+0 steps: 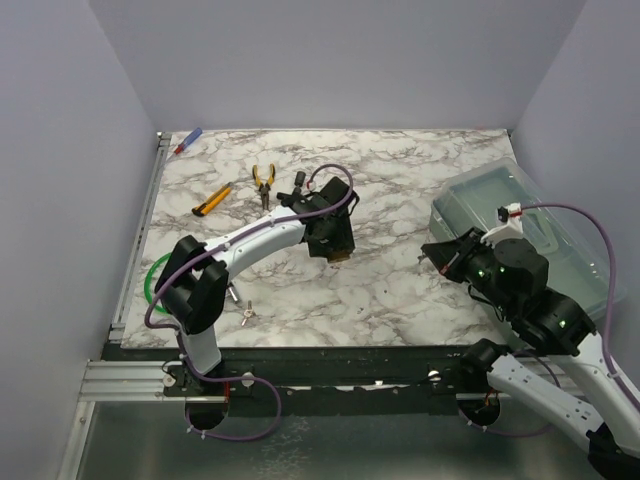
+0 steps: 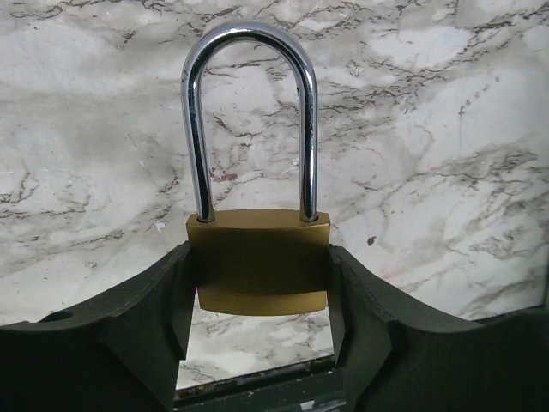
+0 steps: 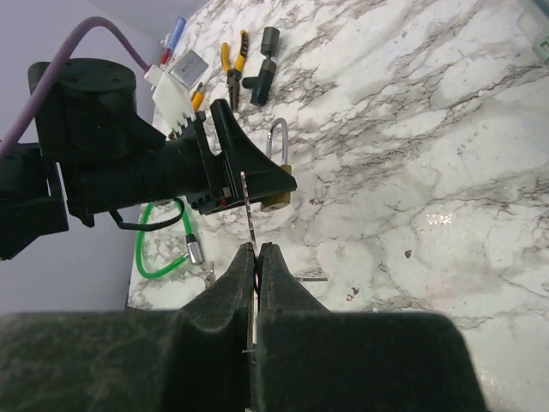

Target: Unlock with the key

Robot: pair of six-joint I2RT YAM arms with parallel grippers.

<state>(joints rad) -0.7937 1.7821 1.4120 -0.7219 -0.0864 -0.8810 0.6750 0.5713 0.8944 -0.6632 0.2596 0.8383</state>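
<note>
Left wrist view is showing left jaws pinching the padlock (image 2: 257, 262) above the bench (image 2: 429, 129); right jaws (pressed together, well off right) are seemingly gripping the key (image 3: 247, 215), needing careful keyway alignment.

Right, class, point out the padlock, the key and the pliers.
padlock (image 2: 262, 262), left wrist view, on its brass body.
key (image 3: 248, 210), right wrist view, on its thin blade.
pliers (image 1: 265, 192), top view, near the joint.

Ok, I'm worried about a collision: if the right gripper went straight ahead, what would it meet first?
Its key would probably touch the left gripper, beside the padlock held there; depth unclear.
</note>
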